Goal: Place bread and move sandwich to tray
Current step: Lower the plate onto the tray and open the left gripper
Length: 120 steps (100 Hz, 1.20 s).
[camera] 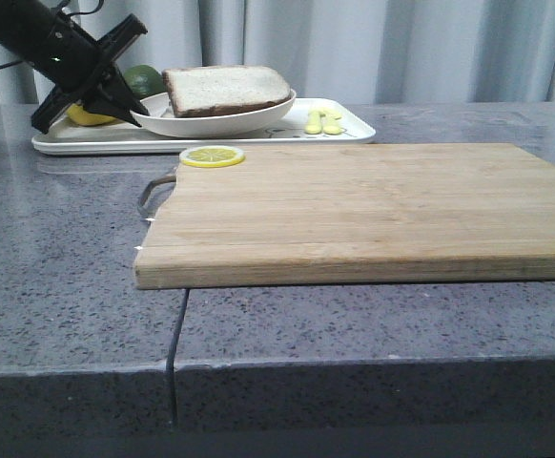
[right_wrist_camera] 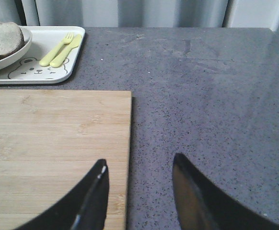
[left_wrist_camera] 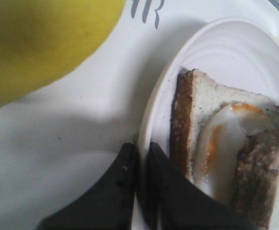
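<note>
The sandwich (camera: 225,89) lies on a round white plate (camera: 215,122) that stands on the white tray (camera: 354,129) at the back left. In the left wrist view a thin slice with fried egg (left_wrist_camera: 221,143) lies on the plate (left_wrist_camera: 226,48), and the thick bread slice (left_wrist_camera: 266,182) partly covers it. My left gripper (camera: 130,110) is shut on the plate's left rim, one finger inside and one outside (left_wrist_camera: 140,148). My right gripper (right_wrist_camera: 139,165) is open and empty, high over the right edge of the cutting board (right_wrist_camera: 53,139); it does not show in the front view.
A wooden cutting board (camera: 354,205) fills the table's middle, with a lemon slice (camera: 212,156) at its far left corner. On the tray are a yellow lemon (left_wrist_camera: 39,43), a green lime (camera: 146,78) and pale yellow cutlery (right_wrist_camera: 60,50). Curtains hang behind.
</note>
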### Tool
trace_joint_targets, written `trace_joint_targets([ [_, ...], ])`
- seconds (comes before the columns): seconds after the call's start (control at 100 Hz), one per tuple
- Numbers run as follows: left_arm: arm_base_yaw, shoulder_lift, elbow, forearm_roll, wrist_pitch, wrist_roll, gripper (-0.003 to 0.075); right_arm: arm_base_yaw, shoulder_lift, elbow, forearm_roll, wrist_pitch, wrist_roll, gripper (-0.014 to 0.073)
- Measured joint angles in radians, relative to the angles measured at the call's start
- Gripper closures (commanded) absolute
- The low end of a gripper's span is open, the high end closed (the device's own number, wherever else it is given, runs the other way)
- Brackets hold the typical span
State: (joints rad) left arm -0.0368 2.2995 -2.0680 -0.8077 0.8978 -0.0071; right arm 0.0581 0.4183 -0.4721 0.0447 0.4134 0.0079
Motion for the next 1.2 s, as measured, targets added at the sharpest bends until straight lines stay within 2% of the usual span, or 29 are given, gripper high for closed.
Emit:
trace_joint_targets([
  [0.94, -0.009, 0.0, 0.0, 0.025, -0.005, -0.007, 0.0734, 0.0, 0.0, 0.0, 0.0, 0.016, 0.0, 0.0258],
  [1.08, -0.009, 0.0, 0.0, 0.025, -0.005, -0.007, 0.0675, 0.0, 0.0, 0.0, 0.0, 0.016, 0.0, 0.0258],
  [1.2, -0.009, 0.0, 0.0, 0.017, -0.013, -0.008, 0.0577, 0.0, 0.0, 0.0, 0.0, 0.016, 0.0, 0.0258],
])
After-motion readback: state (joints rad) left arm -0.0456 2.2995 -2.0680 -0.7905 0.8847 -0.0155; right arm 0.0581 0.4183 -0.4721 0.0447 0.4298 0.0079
